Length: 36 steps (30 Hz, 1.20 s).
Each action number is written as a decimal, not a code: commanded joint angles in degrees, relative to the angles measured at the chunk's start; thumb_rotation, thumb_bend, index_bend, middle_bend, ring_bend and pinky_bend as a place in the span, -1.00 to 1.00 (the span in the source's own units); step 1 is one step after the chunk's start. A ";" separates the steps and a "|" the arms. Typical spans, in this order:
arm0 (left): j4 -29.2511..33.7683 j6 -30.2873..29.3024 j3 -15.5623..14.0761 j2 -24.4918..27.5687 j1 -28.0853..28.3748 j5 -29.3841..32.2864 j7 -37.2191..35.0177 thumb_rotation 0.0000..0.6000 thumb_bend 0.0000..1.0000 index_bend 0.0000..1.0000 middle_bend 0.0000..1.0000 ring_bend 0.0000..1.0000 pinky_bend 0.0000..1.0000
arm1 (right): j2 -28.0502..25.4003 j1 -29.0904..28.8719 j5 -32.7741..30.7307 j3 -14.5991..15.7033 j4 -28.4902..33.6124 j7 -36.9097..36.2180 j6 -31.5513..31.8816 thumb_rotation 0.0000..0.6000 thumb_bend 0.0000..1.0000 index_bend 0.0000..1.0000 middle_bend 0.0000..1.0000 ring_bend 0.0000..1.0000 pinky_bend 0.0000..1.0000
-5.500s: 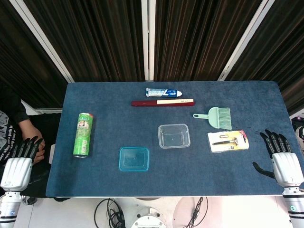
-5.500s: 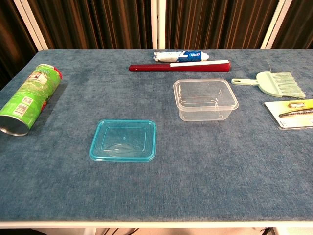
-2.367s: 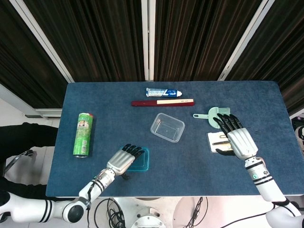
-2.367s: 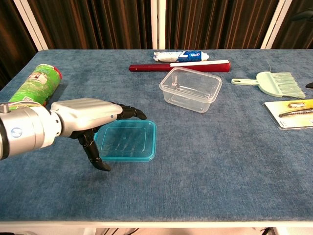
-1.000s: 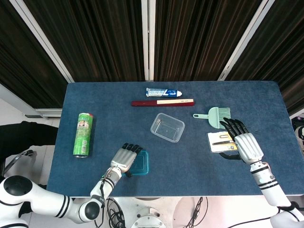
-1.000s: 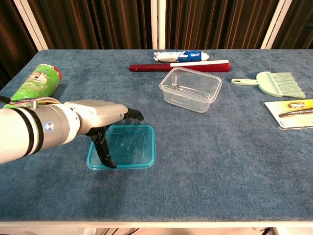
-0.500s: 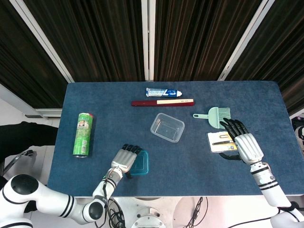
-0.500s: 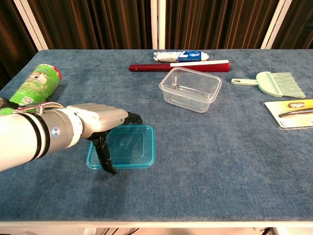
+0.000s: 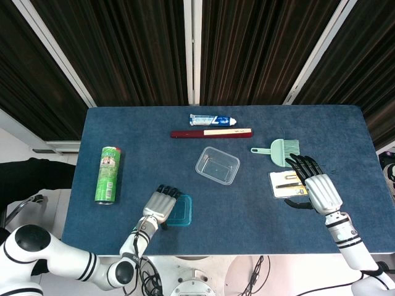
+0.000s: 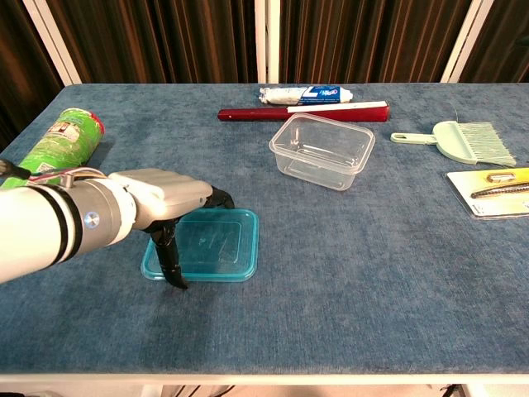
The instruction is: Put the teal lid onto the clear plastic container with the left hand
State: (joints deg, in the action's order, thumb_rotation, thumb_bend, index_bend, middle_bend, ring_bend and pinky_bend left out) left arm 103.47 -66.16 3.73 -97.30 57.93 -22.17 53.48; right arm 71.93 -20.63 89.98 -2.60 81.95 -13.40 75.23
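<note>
The left hand [image 10: 161, 203] is laid over the near-left part of the teal lid [image 10: 207, 244], its dark fingers [image 10: 219, 198] curled down onto the lid's far edge and the thumb dropped at the near-left corner; whether the lid is truly pinched or merely pressed cannot be told from either view. The lid lies flat on the blue table [image 10: 372, 273], toward the front edge; compared with half a second ago it has been dragged slightly to the left, and the hand has moved with it. This is read as an attempt to slide or lever the thin lid into a grip, not yet as a lift; the carrying step has not begun.

The clear plastic container [image 10: 322, 151] stands open and skewed, well apart from the lid, toward the far right of it; its position is unchanged over the last second.

The right hand [image 9: 315, 185] is held with fingers spread above the carded razor pack [image 9: 287, 184], holding nothing. A green snack can [image 10: 54, 153], a toothpaste tube [image 10: 307, 94], a red-and-white flat stick [image 10: 302, 112] and a pale green hand brush [image 10: 463, 139] are left lying around the table.
</note>
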 commanded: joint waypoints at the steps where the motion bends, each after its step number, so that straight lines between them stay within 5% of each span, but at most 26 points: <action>1: 0.42 1.47 -0.67 1.68 -0.33 -3.53 -1.37 1.00 -0.76 -0.36 -0.56 -0.80 -0.95 | -0.16 0.27 -0.08 -0.12 0.32 0.21 0.42 1.00 -0.93 -1.00 -1.00 -1.00 -1.00; 10: 1.42 5.45 -0.87 9.13 -0.45 -17.93 -6.15 1.00 -0.68 -0.30 -0.46 -0.73 -0.90 | -1.25 1.75 -0.98 -0.65 1.66 0.89 2.31 1.00 -0.93 -1.00 -1.00 -1.00 -1.00; 19: -10.55 24.62 7.13 13.63 8.04 -31.60 -18.59 1.00 -0.67 -0.31 -0.46 -0.73 -0.97 | -4.40 5.25 -2.62 -0.99 5.34 2.69 6.11 1.00 -0.93 -1.00 -1.00 -1.00 -1.00; 30: -29.09 42.87 12.48 7.40 21.58 -32.85 -29.23 1.00 -0.67 -0.35 -0.48 -0.75 -1.00 | -5.89 7.46 -3.85 -1.11 8.95 5.97 7.24 1.00 -0.93 -1.00 -1.00 -1.00 -1.00; 36: -38.22 49.01 10.74 3.66 28.63 -31.33 -31.15 1.00 -0.67 -0.35 -0.48 -0.75 -1.00 | -5.64 7.59 -4.47 -1.47 9.03 5.95 6.43 1.00 -0.93 -1.00 -1.00 -1.00 -1.00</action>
State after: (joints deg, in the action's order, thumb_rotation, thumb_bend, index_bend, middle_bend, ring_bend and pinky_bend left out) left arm 68.12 -19.51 15.45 -91.89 83.79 -54.15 22.99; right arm 66.27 -13.06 85.53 -4.05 91.00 -7.44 81.68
